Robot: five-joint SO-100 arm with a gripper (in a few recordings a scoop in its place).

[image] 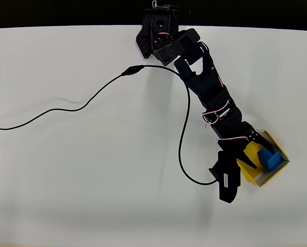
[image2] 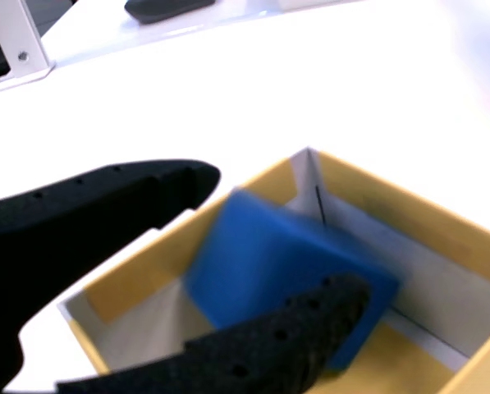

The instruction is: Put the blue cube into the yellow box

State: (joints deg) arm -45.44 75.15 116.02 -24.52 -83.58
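Resting inside the yellow box at lower right of the overhead view, the blue cube lies free; the gripper hangs above it, fingers spread apart.

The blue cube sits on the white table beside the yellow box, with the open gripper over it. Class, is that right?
Not quite. The blue cube is inside the yellow box, not beside it on the table, as the overhead view shows. The rest holds: the gripper is open over it.
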